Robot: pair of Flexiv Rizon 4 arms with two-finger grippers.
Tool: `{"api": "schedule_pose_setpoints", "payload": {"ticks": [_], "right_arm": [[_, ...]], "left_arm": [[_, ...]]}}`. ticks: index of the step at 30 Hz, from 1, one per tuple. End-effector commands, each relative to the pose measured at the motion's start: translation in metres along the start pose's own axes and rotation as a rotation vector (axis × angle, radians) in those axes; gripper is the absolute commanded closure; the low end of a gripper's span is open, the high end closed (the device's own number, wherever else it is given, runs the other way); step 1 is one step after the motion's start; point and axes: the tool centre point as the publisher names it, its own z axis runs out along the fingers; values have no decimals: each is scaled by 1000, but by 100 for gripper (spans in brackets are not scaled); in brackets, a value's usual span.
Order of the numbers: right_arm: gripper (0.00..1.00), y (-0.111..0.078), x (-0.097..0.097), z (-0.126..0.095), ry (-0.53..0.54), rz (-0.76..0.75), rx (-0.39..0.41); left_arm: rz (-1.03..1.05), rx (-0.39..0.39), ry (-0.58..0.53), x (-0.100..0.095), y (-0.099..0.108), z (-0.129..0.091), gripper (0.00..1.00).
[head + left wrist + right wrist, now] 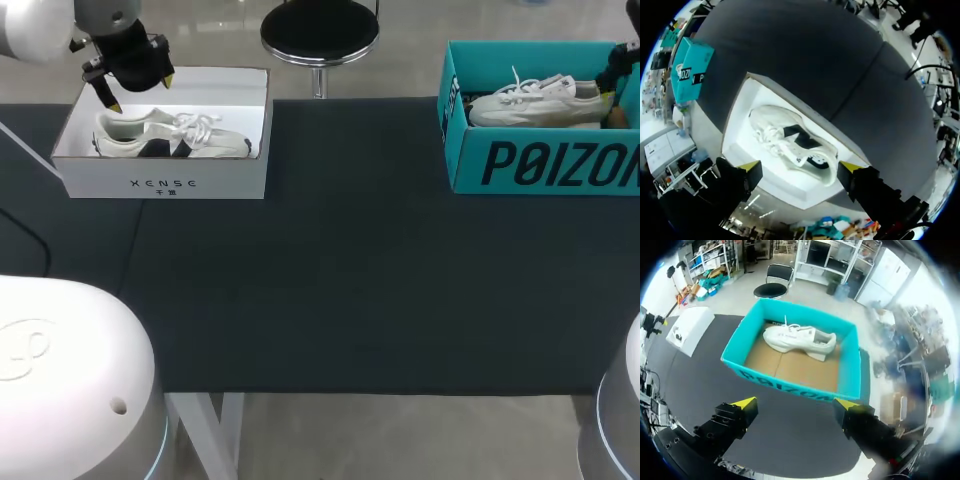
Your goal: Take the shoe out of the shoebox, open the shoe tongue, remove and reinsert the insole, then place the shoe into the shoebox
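Left pincer (800,167), spread, hangs over the shoe (790,142) in the white shoebox (165,185) — a skewed descent could strike its wall.

A dark grey, cloth-like cover lay flat over the tabletop (350,280), reaching its front edge and both sides in the head view. A straight seam (130,245) or fold ran across the cover toward its left side, also visible in the left wrist view as a line (860,80) dividing the surface. White legs (205,430) of the frame showed below the front edge.
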Motion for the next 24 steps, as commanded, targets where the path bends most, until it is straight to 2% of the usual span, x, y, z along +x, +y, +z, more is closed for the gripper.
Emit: {"api": "schedule_pose_setpoints", "payload": {"ticks": [1,3,8,12,16,18,24], "right_arm": [[0,58,-9,33,-23,63,247],[0,73,-11,44,-25,57,248],[0,98,-35,78,-25,41,275],[0,109,-57,104,4,46,306],[0,115,-84,124,81,70,318],[0,119,-93,127,61,48,332],[0,119,-93,127,61,48,332]], "left_arm": [[1,-1,1,0,0,0,0],[1,-1,1,0,0,0,0],[1,-1,1,0,0,0,0],[1,-1,1,0,0,0,0],[1,-1,1,0,0,0,0],[1,-1,1,0,0,0,0],[1,-1,1,0,0,0,0]]}}
